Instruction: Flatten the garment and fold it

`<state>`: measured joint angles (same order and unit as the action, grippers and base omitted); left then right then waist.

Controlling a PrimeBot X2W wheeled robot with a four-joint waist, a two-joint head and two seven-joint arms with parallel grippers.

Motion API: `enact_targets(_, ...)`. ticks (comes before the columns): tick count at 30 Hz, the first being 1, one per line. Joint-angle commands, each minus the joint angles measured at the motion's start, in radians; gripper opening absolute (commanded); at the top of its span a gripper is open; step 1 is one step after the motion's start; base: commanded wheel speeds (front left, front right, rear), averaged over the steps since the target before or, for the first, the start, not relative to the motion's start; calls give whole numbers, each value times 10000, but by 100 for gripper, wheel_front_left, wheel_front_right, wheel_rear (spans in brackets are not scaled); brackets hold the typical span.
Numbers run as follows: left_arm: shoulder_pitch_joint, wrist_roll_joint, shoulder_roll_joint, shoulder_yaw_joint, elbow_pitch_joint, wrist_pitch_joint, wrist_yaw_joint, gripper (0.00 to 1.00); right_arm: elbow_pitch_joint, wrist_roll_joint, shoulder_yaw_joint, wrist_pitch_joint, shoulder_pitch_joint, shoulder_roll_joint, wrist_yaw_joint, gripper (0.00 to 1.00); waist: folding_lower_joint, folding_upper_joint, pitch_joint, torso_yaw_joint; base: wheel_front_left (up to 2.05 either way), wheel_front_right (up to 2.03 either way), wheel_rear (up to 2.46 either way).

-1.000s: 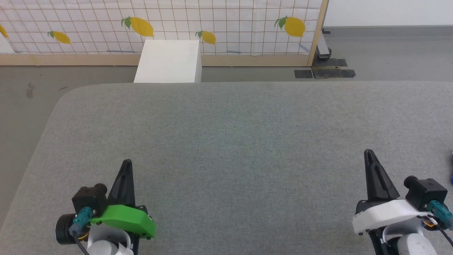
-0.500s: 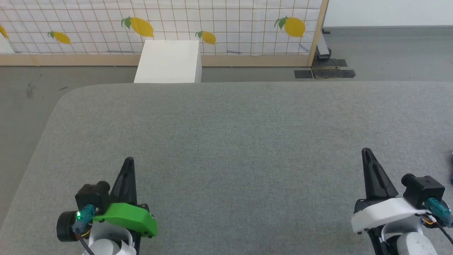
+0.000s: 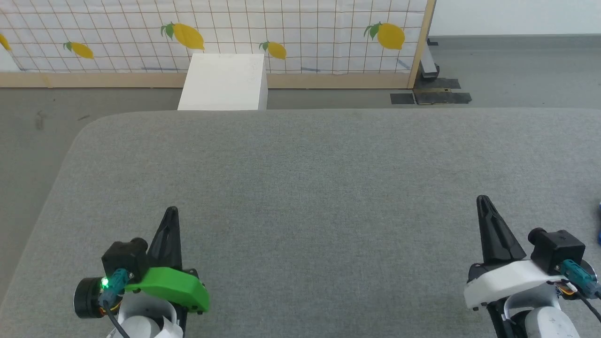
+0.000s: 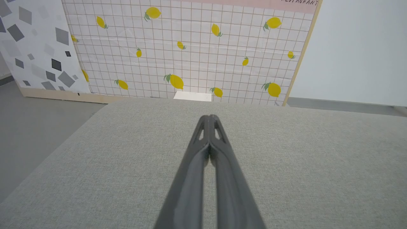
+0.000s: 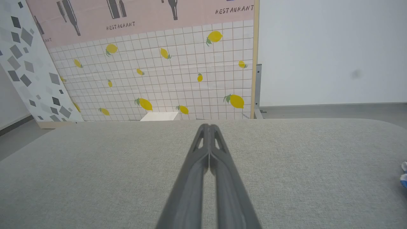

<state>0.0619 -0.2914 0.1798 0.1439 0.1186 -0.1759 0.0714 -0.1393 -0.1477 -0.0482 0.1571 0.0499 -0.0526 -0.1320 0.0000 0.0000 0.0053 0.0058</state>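
- Two claws hover over one grey worktop [image 3: 300, 155]: the left claw [image 3: 171, 211] and the right claw [image 3: 481, 199], well apart, both pointing toward its far edge.
- Each claw has its two dark fingers pressed together tip to tip, gripping nothing.
- One small blue-and-white scrap, apparently the garment [image 5: 404, 183], lies on the worktop off to the right of the right claw, apart from it and cut by the picture's edge.
- One white box [image 3: 225, 82] stands beyond the far edge, ahead of the left claw, before one lemon-printed panel [image 3: 300, 28].
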Motion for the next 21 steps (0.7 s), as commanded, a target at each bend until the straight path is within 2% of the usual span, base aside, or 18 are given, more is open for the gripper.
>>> enact_targets(1,-169,133,-79,-71,-63,86,-61,0,96,106,30,-55,-148,8,4,0,0,0,-1,-1,0,0,0)
enact_targets(21,-274,781,-362,-390,-324,476,-213,0,398,425,135,-408,-230,12,6,0,0,0,-13,-14,0,0,0)
